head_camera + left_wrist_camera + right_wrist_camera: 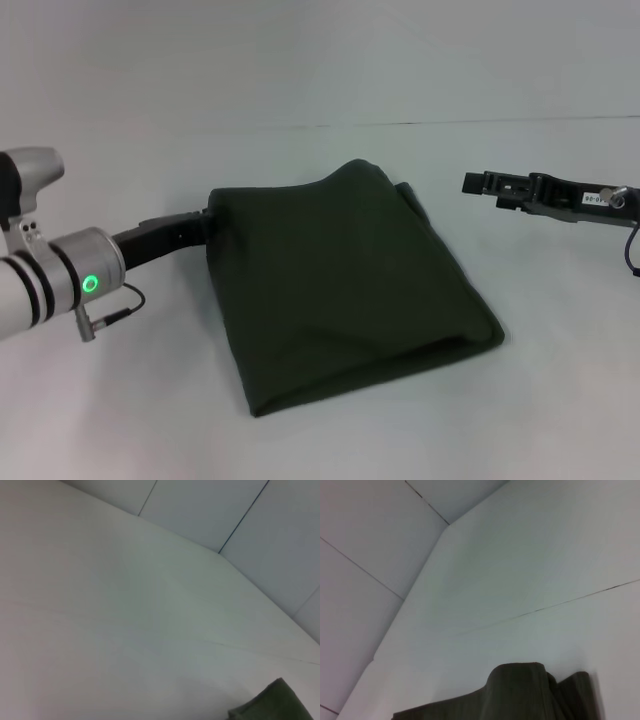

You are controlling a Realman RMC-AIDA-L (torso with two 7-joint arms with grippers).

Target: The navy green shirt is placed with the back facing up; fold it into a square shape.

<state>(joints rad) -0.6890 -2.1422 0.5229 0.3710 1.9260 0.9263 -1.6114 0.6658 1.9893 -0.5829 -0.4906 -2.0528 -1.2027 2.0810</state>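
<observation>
The navy green shirt [345, 290] lies folded in a thick, nearly square bundle on the white bench [320, 60], the left end effector [200, 226] touches its far left corner, fingers hidden so grip unclear, and the right end effector [475, 184] hovers apart, grasping nothing.

Head view: high, facing forward and down over the white table [330, 440].
Wrist views: low, near the tabletop.
Shared: folded dark olive-green cotton shirt [345, 285].
</observation>
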